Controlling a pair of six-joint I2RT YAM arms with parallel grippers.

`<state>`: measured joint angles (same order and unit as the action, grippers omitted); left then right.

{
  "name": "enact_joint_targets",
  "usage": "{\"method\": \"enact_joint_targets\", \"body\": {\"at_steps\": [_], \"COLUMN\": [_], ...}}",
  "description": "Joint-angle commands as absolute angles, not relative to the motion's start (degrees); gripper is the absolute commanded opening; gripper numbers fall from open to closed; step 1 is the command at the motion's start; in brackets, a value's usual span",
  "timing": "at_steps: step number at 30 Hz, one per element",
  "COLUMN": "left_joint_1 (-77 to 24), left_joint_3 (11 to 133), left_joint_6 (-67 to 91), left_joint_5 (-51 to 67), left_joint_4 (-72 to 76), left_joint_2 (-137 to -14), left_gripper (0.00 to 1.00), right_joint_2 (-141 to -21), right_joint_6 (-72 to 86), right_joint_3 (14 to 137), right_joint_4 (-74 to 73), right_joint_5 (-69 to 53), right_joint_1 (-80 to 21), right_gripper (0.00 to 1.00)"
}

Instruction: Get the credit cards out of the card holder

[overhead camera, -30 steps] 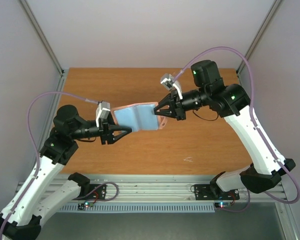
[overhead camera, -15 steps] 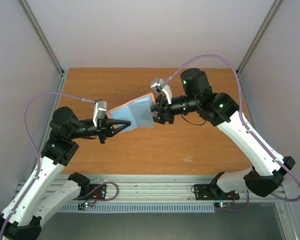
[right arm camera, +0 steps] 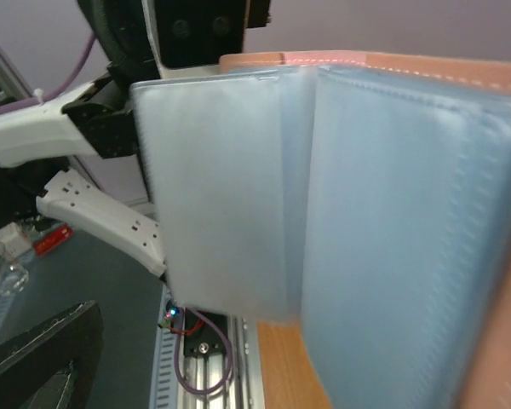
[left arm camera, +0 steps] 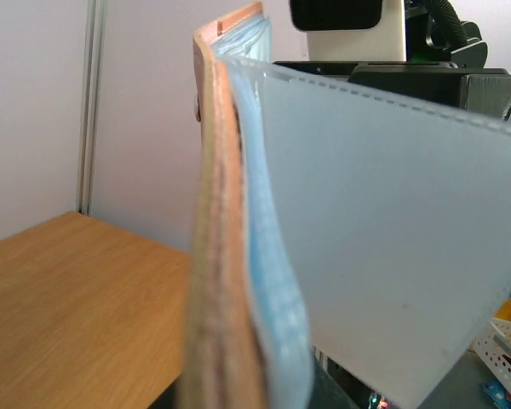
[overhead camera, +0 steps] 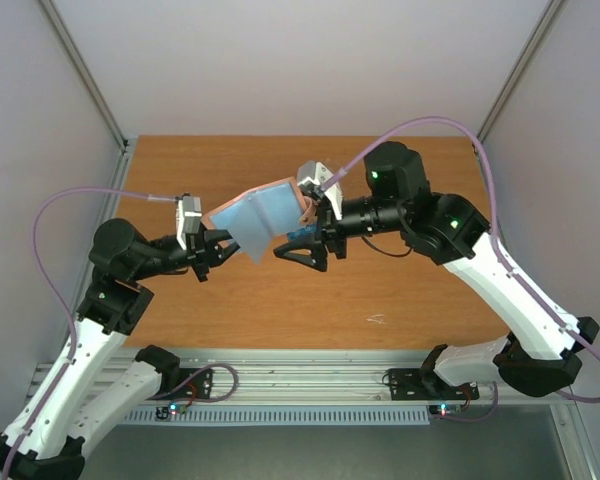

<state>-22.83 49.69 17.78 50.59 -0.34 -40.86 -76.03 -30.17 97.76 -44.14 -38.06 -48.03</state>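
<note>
left pincer: clamped together on the near-left edge of the card holder, carrying it clear of the bench
right pincer: fingers spread wide apart, gripping nothing, just beside the holder's right edge and a little nearer the bases; contact with the holder not to be told
bench: orange-brown wood, closed in by pale panels on the left, far and right sides; small pale mark on it near the front, right of centre
right arm: white and black, arched up from the near-right corner, wrist turned leftwards to face the left pincer
left arm: white and black, stretched from the near-left corner towards the middle, purple cable looping above it
card holder: in the air over the middle of the bench, between the two pincers, folded open and tilted; light blue inside turned up towards the top camera, pinkish-brown outside showing as a thin rim along the far and right edges; edge-on in the left wrist view, brown cover on the left, blue layers on the right
clear flap: pale, translucent, standing out from the holder's fold in front of the blue pockets, close and blurred in both wrist views
credit cards: not to be told apart inside the blurred pockets
</note>
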Motion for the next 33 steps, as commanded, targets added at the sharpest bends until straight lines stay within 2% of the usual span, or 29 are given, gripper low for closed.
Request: {"method": "enact_joint_targets", "body": {"at_steps": [1, 7, 10, 13, 16, 23, 30, 33], "left_joint_1": [-22.5, -22.5, -22.51, -22.5, -22.5, -22.51, -22.51, -22.5], "left_joint_3": [49.66, 49.91, 50.05, 50.26, 50.43, 51.37, 52.27, 52.14], "left_joint_6": [16.38, 15.14, 14.96, 14.78, 14.43, 15.6, 15.58, 15.69], "left_joint_5": [52.6, 54.53, 54.52, 54.67, 54.65, 50.31, 46.43, 46.18], "left_joint_4": [5.8, 5.91, 5.49, 5.24, 5.01, 1.66, -3.57, -3.59], "left_joint_2": [-39.24, -38.65, -38.46, -38.29, -38.16, -38.31, -38.3, -38.43], "left_gripper": [0.0, 0.0, 0.0, 0.0, 0.0, 0.0, 0.0, 0.0], "right_joint_2": [-71.75, -72.7, -76.13, -79.19, -80.51, -82.59, -82.38, -80.65], "right_joint_6": [-38.1, -39.56, -37.98, -36.53, -35.84, -33.23, -32.44, -31.82], "right_joint_3": [100.99, 106.38, 112.5, 117.26, 118.46, 117.71, 114.22, 111.44], "right_joint_4": [-49.44, -53.42, -56.85, -60.53, -62.07, -61.99, -57.31, -53.31], "right_joint_5": [-37.69, -33.77, -33.75, -32.53, -31.04, -37.77, -32.64, -25.01], "right_joint_1": [-48.43, -47.2, -47.2, -47.2, -47.2, -48.01, -52.93, -56.27], "right_gripper": [0.98, 0.98, 0.92, 0.81, 0.77, 0.79, 0.82, 0.85]}}
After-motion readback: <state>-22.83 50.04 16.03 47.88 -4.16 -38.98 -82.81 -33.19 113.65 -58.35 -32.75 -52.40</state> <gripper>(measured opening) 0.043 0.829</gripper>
